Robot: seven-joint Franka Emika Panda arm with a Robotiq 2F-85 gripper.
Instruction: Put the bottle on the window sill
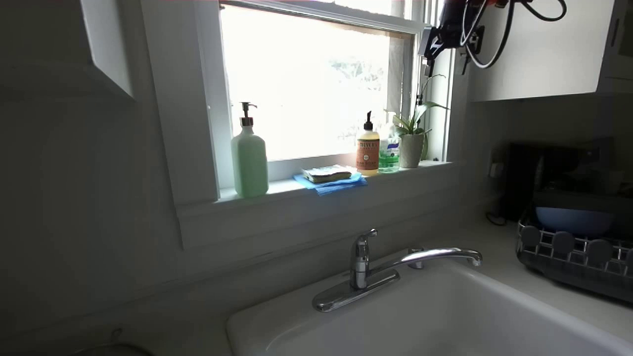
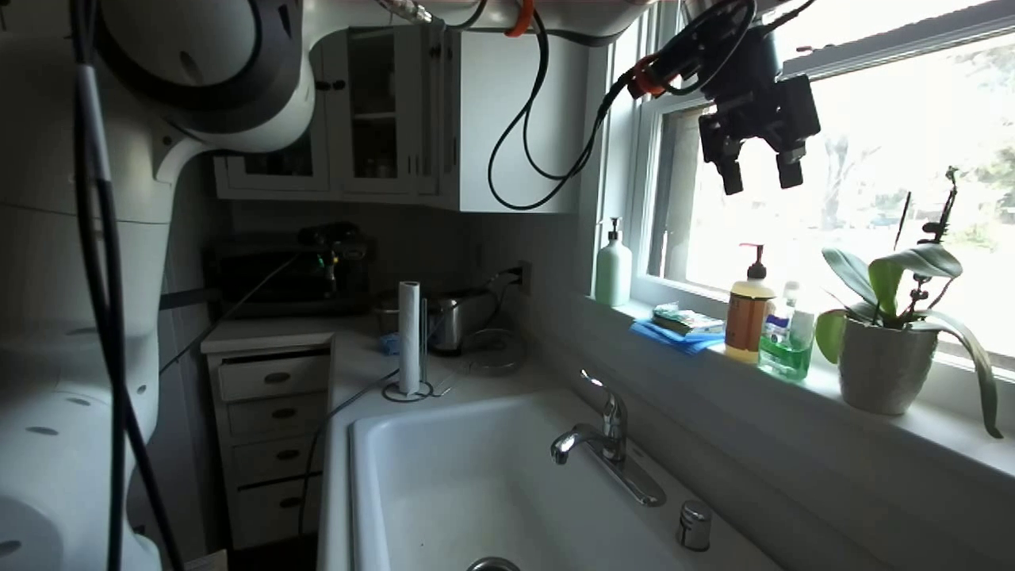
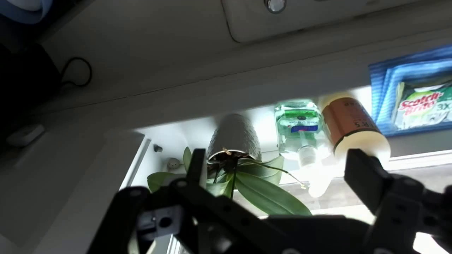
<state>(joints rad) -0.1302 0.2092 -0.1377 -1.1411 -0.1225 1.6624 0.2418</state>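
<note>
Three bottles stand upright on the white window sill (image 1: 283,187) (image 2: 947,424) (image 3: 266,128). The pale green pump bottle (image 1: 250,160) (image 2: 613,271) is at one end and out of the wrist view. The orange-labelled soap bottle (image 1: 367,154) (image 2: 747,319) (image 3: 351,118) touches or nearly touches the clear green sanitizer bottle (image 1: 389,154) (image 2: 785,345) (image 3: 299,121). My gripper (image 1: 446,69) (image 2: 760,176) (image 3: 277,165) is open and empty, high above the sill. In the wrist view the sanitizer bottle shows between the spread fingers, beyond them. Its pump is washed out by light.
A potted orchid (image 1: 411,150) (image 2: 884,365) (image 3: 235,137) stands beside the sanitizer bottle, leaves and stems reaching up. A blue cloth with a sponge pack (image 1: 329,174) (image 2: 686,321) (image 3: 423,102) lies between the bottles. The faucet (image 1: 361,264) (image 2: 614,424) and sink (image 2: 444,444) are below. A dish rack (image 1: 568,252) is beside the sink.
</note>
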